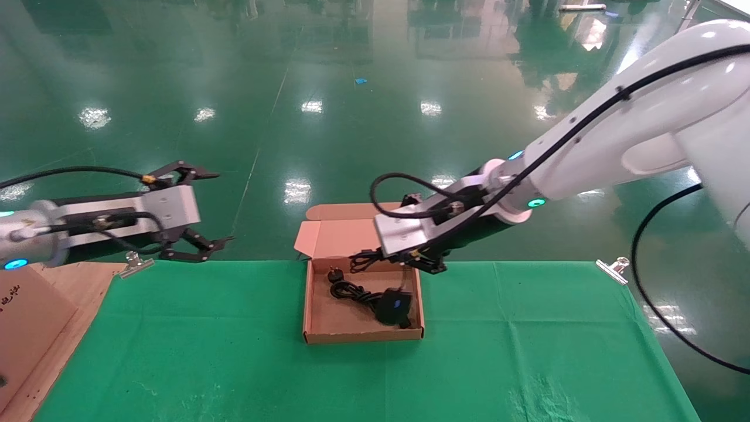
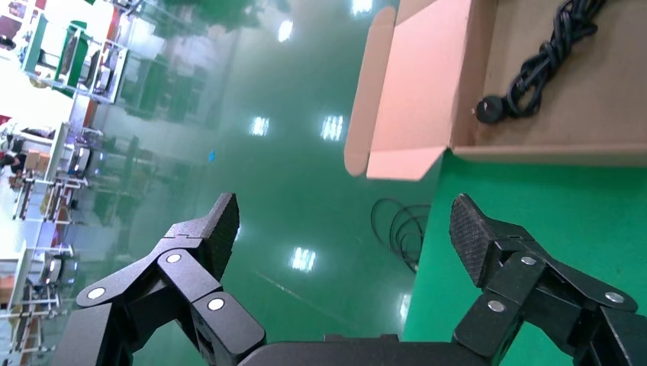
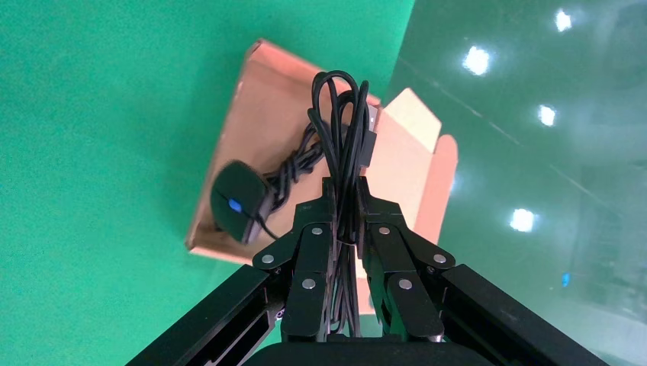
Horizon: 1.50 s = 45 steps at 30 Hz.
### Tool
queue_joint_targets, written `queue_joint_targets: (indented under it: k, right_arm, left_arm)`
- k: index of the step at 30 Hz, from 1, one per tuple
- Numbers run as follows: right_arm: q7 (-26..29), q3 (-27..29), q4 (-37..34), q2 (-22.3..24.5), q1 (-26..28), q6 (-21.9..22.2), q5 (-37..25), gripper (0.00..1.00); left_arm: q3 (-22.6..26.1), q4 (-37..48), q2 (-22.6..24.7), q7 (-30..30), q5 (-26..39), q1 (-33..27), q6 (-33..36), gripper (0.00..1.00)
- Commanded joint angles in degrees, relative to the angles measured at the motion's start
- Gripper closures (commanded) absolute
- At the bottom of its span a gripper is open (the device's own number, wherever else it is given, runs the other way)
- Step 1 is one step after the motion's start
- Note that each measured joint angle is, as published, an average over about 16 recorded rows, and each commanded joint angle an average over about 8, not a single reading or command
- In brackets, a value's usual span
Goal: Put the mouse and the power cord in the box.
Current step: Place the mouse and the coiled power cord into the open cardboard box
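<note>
The brown box [image 1: 306, 300] lies open on the green cloth with its lid folded back. Inside it rests the coiled power cord [image 1: 350, 291], and the black mouse [image 1: 394, 306] hangs above by its cable, blue mark facing up. My right gripper [image 1: 378, 258] hovers over the box's far edge, shut on the bundled thin cable of the mouse [image 3: 341, 122], whose loops and flat plug stick out past the fingertips. The mouse [image 3: 236, 200] and twisted power cord [image 3: 294, 164] show below. My left gripper [image 1: 208, 206] hangs open off the table's far left, empty [image 2: 343, 221].
Metal clips [image 1: 136, 262] [image 1: 614, 269] pin the cloth at the far edge. A wooden board with a cardboard carton [image 1: 29, 322] sits at the left. Coiled cables [image 2: 400, 229] lie on the green floor beyond the table.
</note>
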Motion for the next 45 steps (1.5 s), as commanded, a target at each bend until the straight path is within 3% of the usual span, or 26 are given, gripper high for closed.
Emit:
queue_joint_targets:
  k: [1,9,16,24,35,37,43,45]
  right_arm:
    - [1.74,-1.18,2.32,-0.05,-0.82,1.06,0.45,1.0]
    - [6.05,-5.91,8.54,-0.18,-4.35,13.98,3.6,1.0]
    - [7.47,-11.84,11.48,-0.24,-7.54,24.61,5.23,1.0]
    - [7.94,-17.99,10.74,-0.15,-9.64,29.92,6.81,1.0]
    - [7.24,-22.63,9.95,-0.15,-11.0,33.09,10.09,1.0]
    - [7.3,-23.1,10.3,-0.17,-11.3,33.36,10.82,0.88]
    - [7.66,-23.95,11.25,-0.22,-12.08,33.91,12.59,0.13]
    - [7.69,-24.03,11.37,-0.23,-12.21,33.96,12.81,0.0]
  left_arm:
    - [-0.06,-2.48,-2.36,-1.07,-0.07,0.64,-0.53,0.0]
    - [-0.63,-3.63,-5.61,-1.61,-0.88,1.03,-0.31,0.0]
    - [-0.76,-1.46,-5.66,-0.26,-1.32,1.54,0.46,0.0]
    - [0.52,1.74,-3.47,0.93,0.26,2.56,0.2,0.0]
    - [0.59,3.25,-2.52,1.79,0.22,2.61,0.67,0.0]
    - [0.56,3.36,-2.5,1.89,0.19,2.63,0.72,0.0]
    - [0.55,3.58,-2.48,2.04,0.17,2.71,0.79,0.0]
    - [0.54,3.61,-2.47,2.06,0.16,2.71,0.81,0.0]
